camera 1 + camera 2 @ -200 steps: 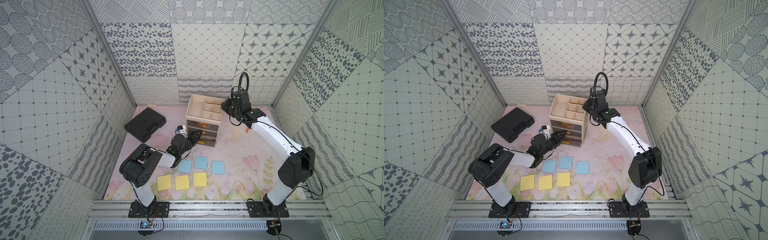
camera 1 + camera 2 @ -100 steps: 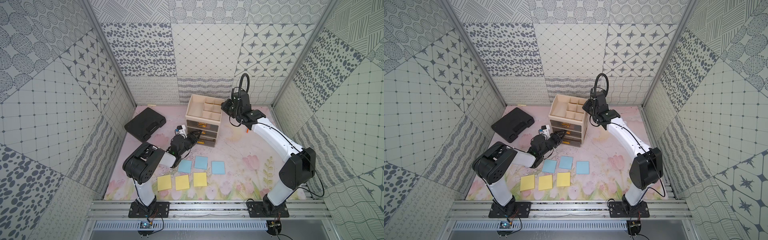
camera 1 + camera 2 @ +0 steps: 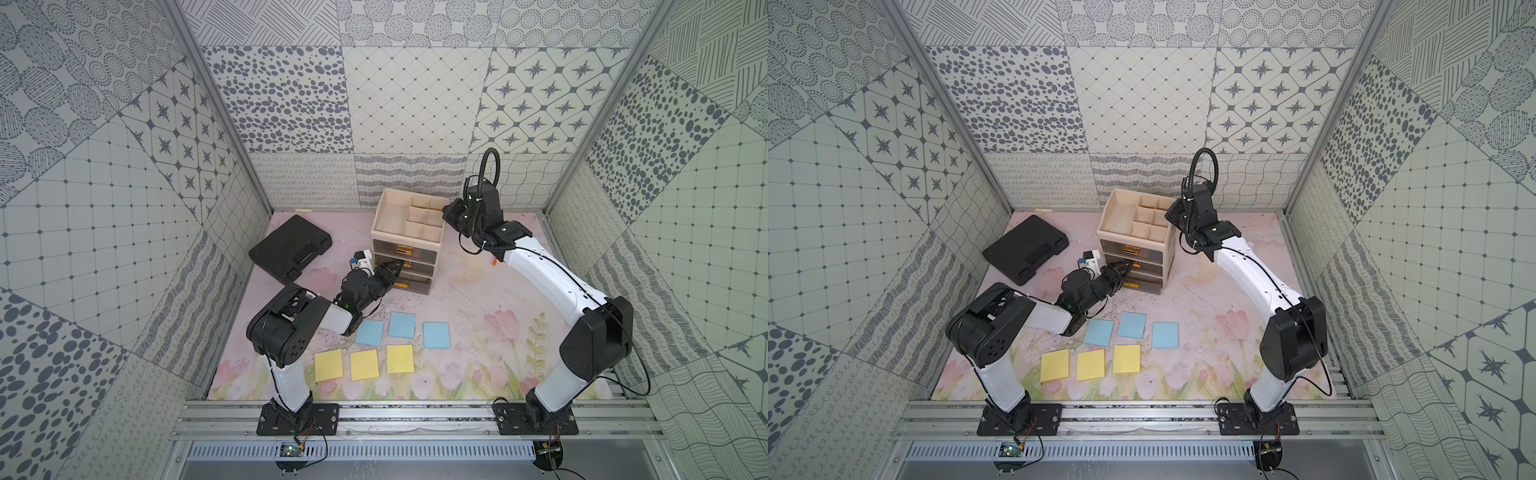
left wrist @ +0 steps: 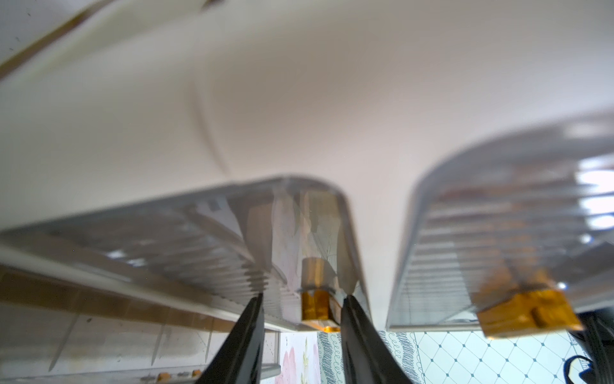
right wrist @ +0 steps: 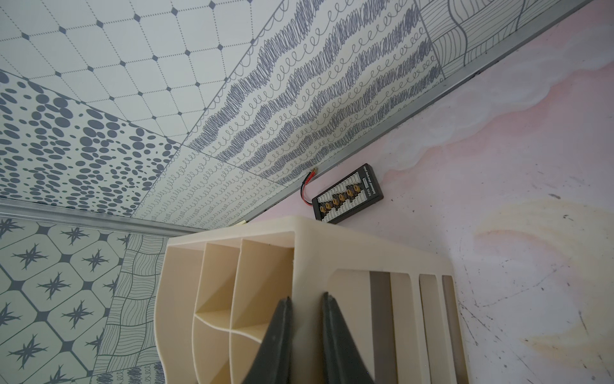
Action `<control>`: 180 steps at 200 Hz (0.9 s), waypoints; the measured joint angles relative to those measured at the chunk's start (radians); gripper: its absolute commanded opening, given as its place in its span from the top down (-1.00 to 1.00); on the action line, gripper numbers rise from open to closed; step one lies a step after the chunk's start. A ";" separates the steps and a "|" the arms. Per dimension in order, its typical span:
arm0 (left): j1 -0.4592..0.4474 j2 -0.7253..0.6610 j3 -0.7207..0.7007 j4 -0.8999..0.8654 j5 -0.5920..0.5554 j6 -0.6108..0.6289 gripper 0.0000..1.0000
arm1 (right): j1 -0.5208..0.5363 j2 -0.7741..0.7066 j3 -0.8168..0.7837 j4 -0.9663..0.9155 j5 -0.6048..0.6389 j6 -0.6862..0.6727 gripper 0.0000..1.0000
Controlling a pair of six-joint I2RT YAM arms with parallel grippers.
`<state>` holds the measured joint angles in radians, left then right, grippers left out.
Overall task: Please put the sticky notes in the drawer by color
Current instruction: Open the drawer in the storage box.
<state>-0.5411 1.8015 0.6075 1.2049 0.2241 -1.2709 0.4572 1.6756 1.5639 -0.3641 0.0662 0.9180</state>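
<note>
Looking down in both top views: three blue sticky notes (image 3: 402, 325) and three yellow sticky notes (image 3: 364, 365) flat on the desk (image 3: 478, 291), lower middle; drawer cabinet (image 3: 392, 218) above centre, black case (image 3: 290, 246) left of it. Left wrist view: left pincer (image 4: 303, 296) spread astride the middle drawer's gold handle (image 4: 317, 307), bottom centre. Right wrist view: right pincer (image 5: 306, 297) pinching the drawer cabinet's tray wall, bottom centre.

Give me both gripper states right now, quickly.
Left gripper: open, fingers straddling a gold drawer handle, not clamped on it.
Right gripper: closed on the side wall of the drawer unit.
</note>
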 measured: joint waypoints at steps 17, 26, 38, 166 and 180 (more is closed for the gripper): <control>0.000 -0.016 -0.003 -0.014 0.000 -0.001 0.18 | 0.001 -0.002 -0.003 0.001 -0.001 0.001 0.74; 0.000 -0.024 -0.006 -0.021 0.000 -0.002 0.18 | 0.002 -0.002 -0.003 0.001 -0.001 0.002 0.74; -0.001 -0.042 -0.013 -0.035 0.000 -0.003 0.18 | 0.002 -0.003 -0.005 0.005 -0.001 0.003 0.75; -0.001 0.003 0.024 0.021 0.003 -0.014 0.25 | -0.001 -0.009 -0.026 0.032 0.032 0.026 0.75; -0.003 0.010 0.023 0.021 0.005 -0.021 0.25 | -0.001 -0.009 -0.029 0.036 0.031 0.029 0.75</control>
<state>-0.5438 1.8118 0.6300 1.2259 0.2287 -1.2919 0.4561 1.6665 1.5352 -0.3283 0.0975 0.9474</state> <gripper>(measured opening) 0.377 0.171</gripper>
